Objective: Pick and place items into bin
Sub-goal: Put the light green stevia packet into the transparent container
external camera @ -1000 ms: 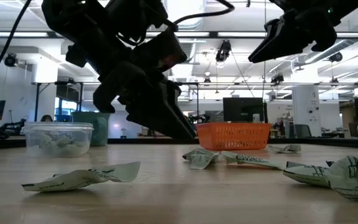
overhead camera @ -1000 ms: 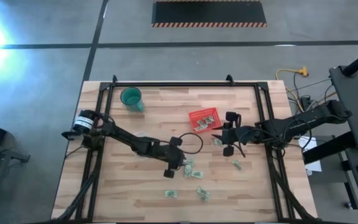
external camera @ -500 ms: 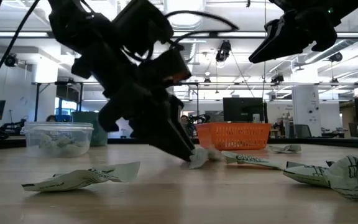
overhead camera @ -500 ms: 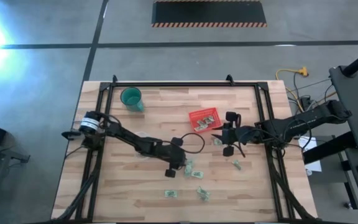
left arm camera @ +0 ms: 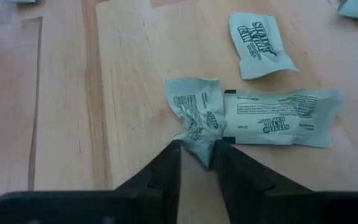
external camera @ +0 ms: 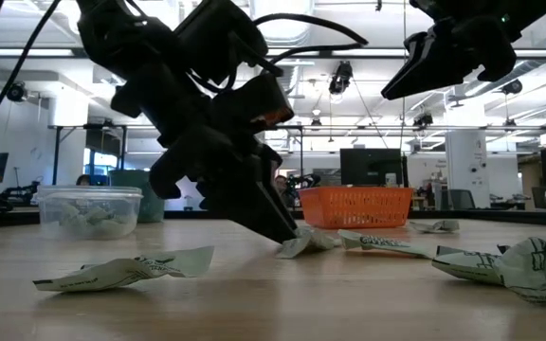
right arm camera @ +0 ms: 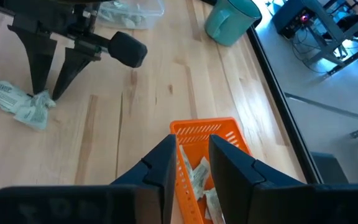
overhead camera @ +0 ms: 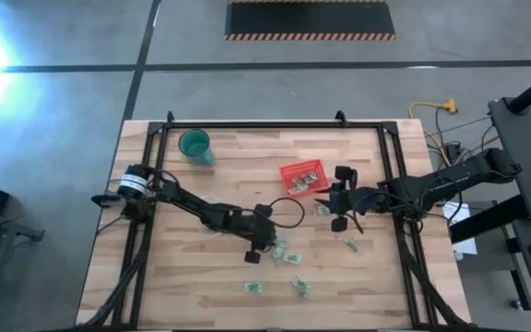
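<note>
**Left gripper closing on a packet on the table; right gripper above the bin**

My left gripper [left arm camera: 194, 155] is down at the wooden table [overhead camera: 201, 295], near its middle, with its two dark fingertips closing on the lower edge of one crumpled pale green packet [left arm camera: 196, 115]. In the low view the same gripper [external camera: 287, 242] meets the tabletop at a slant, and the crumpled packet [external camera: 297, 246] lies at its tip, touching the wood. A second, longer packet [left arm camera: 281, 117] lies flat just beside the crumpled one, their edges touching or nearly so; a third packet [left arm camera: 258, 45] lies apart from both. In the high view, further loose packets [overhead camera: 298, 286] are scattered over the table, on the side of my left gripper [overhead camera: 270, 245] away from the cup.

My right gripper [right arm camera: 192, 155] hangs above the red bin [right arm camera: 207, 165], clear of the table, with its fingers a narrow gap apart and nothing between them. The bin [overhead camera: 302, 177] stands right of the table's centre, just beside my right gripper [overhead camera: 324, 203], and several packets already lie inside it [right arm camera: 199, 174].

A teal cup [overhead camera: 194, 146] stands near the table's far left corner. In the low view a clear lidded tub [external camera: 88, 210] holding pale pieces rests on the table at the left.
</note>
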